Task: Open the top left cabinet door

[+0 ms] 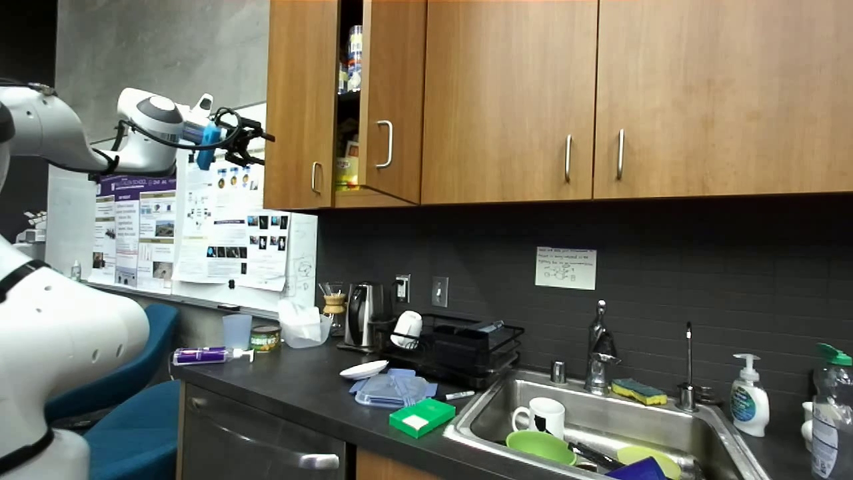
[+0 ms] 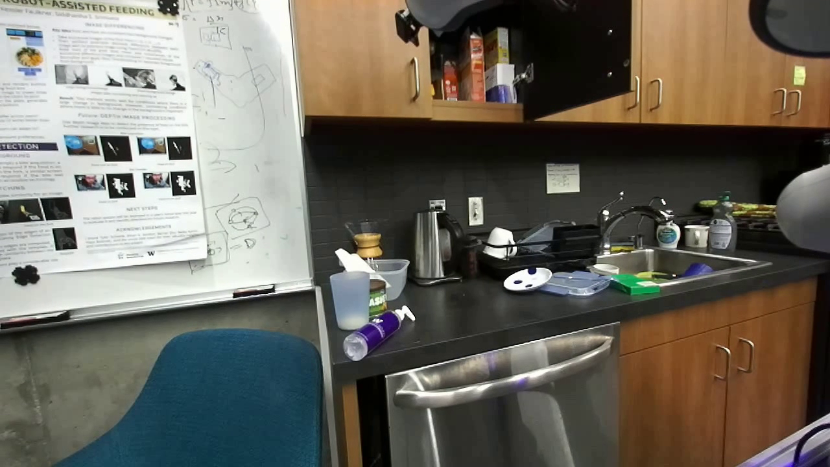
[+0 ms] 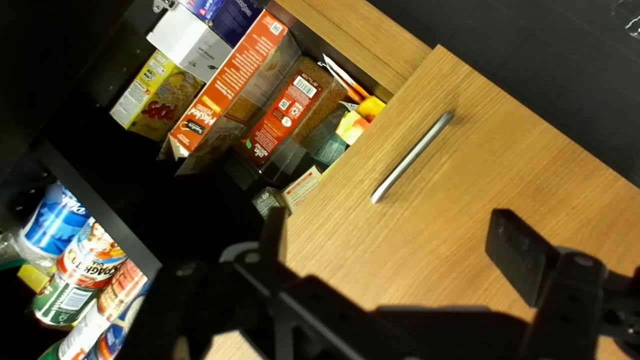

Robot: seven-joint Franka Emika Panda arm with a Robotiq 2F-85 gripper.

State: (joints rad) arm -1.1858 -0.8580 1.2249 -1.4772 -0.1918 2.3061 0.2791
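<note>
With the black two-fingered tool (image 3: 394,240) spread in front of the closed, honey-brown wood-grain door (image 2: 360,61) leftmost in the wooden upper cabinets (image 1: 512,100), we judged it best to straddle the silver bar handle (image 3: 412,158) squarely, then pull outward.

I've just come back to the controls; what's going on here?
The robot arm has its jaws open in front of the top left cabinet door, holding nothing, with the door's silver handle not gripped. That door looks shut. The neighbouring door stands open, showing boxes and cans inside.
</note>
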